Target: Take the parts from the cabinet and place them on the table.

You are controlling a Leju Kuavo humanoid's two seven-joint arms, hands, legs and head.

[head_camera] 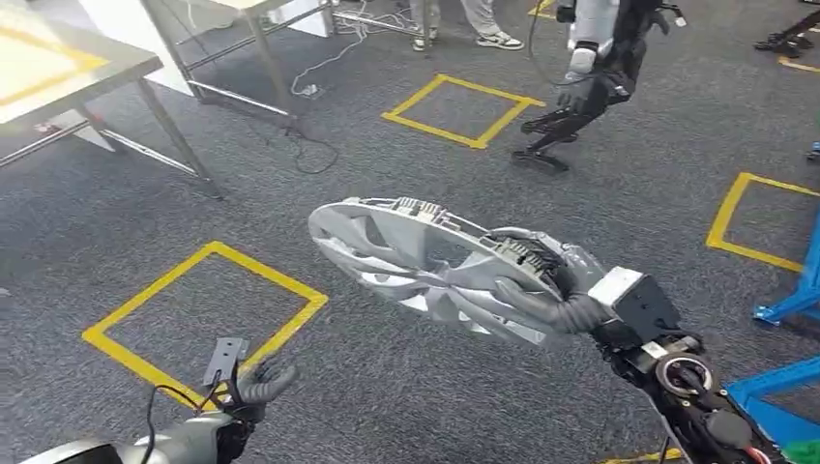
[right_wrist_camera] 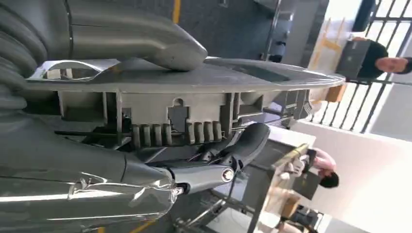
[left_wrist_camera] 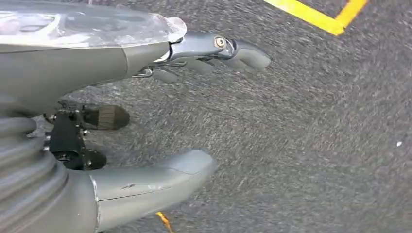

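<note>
The right robot hand [head_camera: 566, 307] grasps a silver wheel cover [head_camera: 425, 266] by its rim, thumb on one face and fingers [right_wrist_camera: 243, 145] on the ribbed underside. The cover is held tilted in the air above grey carpet [head_camera: 406, 387], right of a yellow taped square [head_camera: 203, 309]. The left robot hand [head_camera: 259, 383] hangs low at near left, released, fingers apart, grasping nothing. A tabletop [head_camera: 58, 58] stands at far left.

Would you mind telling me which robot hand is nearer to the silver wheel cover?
Right robot hand grips the wheel cover at its rim; left robot hand hangs apart, empty.
</note>
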